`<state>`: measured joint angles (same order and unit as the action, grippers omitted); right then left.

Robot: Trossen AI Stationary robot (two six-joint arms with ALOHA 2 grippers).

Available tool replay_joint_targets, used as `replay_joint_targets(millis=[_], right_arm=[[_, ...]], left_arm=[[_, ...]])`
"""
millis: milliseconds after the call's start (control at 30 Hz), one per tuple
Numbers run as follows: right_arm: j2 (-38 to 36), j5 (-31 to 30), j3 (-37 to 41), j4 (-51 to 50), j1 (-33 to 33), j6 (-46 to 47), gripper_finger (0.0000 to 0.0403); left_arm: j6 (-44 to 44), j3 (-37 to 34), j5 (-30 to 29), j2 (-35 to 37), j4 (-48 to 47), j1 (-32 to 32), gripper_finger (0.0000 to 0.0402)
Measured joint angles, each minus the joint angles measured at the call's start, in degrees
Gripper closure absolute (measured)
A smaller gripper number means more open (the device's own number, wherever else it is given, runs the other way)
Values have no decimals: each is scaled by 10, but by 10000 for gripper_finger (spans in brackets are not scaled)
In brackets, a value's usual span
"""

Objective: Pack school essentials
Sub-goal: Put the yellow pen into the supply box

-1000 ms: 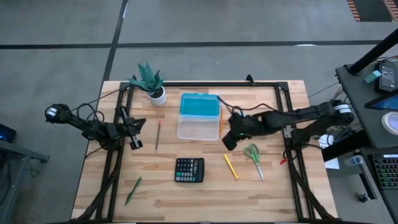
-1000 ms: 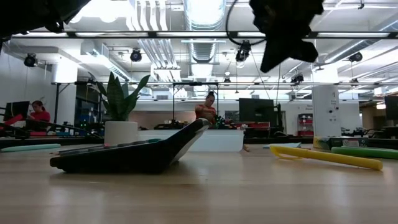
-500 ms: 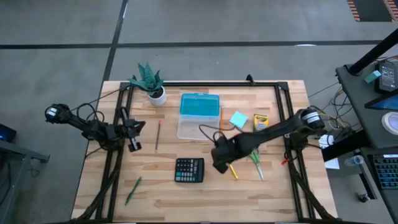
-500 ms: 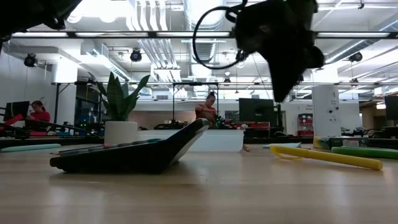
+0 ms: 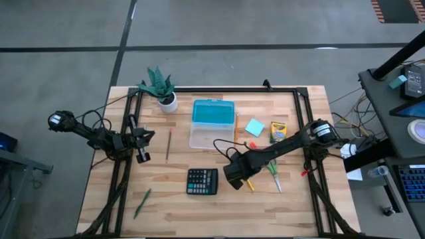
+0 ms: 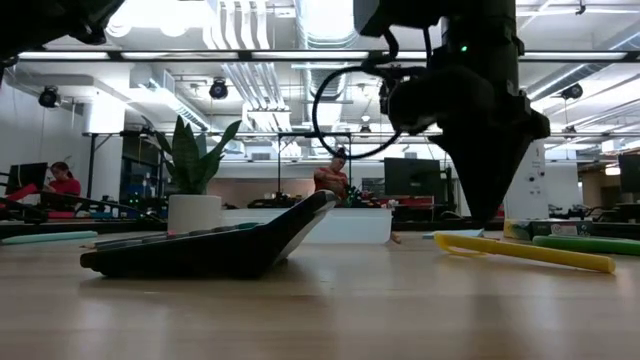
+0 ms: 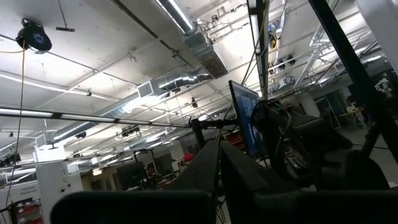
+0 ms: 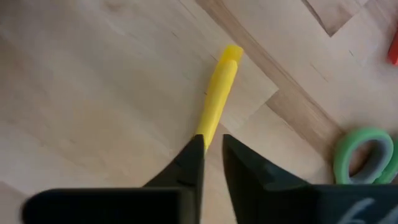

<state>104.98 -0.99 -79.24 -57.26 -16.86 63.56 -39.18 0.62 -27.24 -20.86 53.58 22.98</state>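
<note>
Pick-up of the yellow pencil (image 8: 217, 96), lying beside the green-handled scissors (image 5: 271, 168), appears in hand: right gripper (image 8: 211, 152) poised over it, fingers barely apart, needing to widen and descend; left gripper (image 5: 144, 141) waits at table's left, fingers nearly together.

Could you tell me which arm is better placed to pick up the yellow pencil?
The right. Its gripper hangs directly over the yellow pencil; the left gripper waits at the table's far left.
</note>
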Motion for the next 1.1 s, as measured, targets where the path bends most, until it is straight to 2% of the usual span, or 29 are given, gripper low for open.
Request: replay_joint_targets(millis=[167, 333, 967, 1100], right_arm=[[-5, -6, 0, 11, 0, 10, 277], [2, -21, 4, 29, 0, 9, 245], [59, -38, 15, 60, -2, 0, 261], [61, -37, 15, 65, -2, -6, 277]], left_arm=[[0, 0, 0, 1, 0, 0, 402], [0, 0, 0, 1, 0, 0, 402], [0, 0, 0, 4, -1, 0, 402], [0, 0, 0, 3, 0, 0, 402]])
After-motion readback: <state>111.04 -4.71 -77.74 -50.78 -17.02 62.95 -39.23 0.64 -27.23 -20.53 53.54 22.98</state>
